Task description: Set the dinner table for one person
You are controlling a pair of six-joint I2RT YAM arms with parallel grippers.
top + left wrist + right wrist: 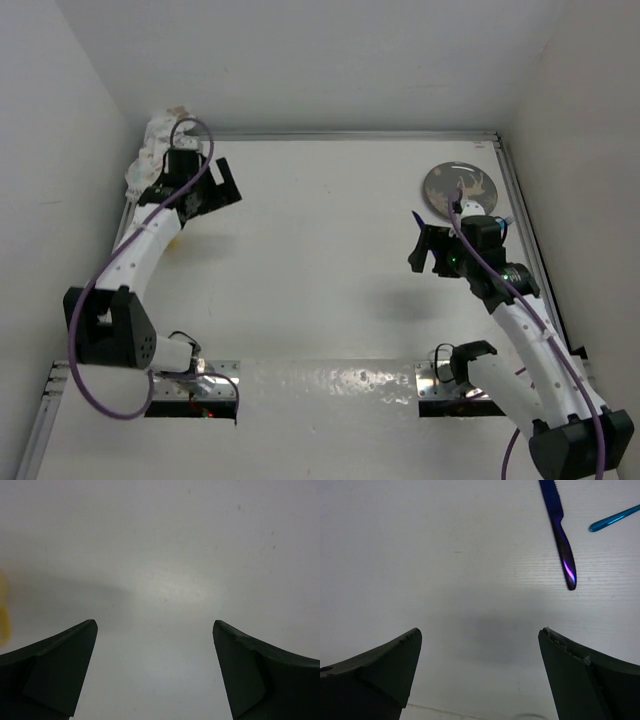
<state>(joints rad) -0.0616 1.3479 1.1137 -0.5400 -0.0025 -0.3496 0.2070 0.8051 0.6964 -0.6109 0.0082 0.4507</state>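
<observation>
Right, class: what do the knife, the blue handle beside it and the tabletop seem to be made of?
Knife: probably metal with an iridescent blue-purple finish; a bright violet glint runs along its handle. Blue handle: likely metal too, given its glossy teal sheen, though plastic is possible. Tabletop: smooth white sheet, perhaps laminate; faint streaks, soft reflections.

white dinner table (330,260) with thin silver edge rails, grey round plate (462,185) lay near its far right corner, crumpled white cloth (150,150) bunched in the far left corner, purple knife (560,525) and teal utensil handle (615,518) lay close together, not touching
</observation>
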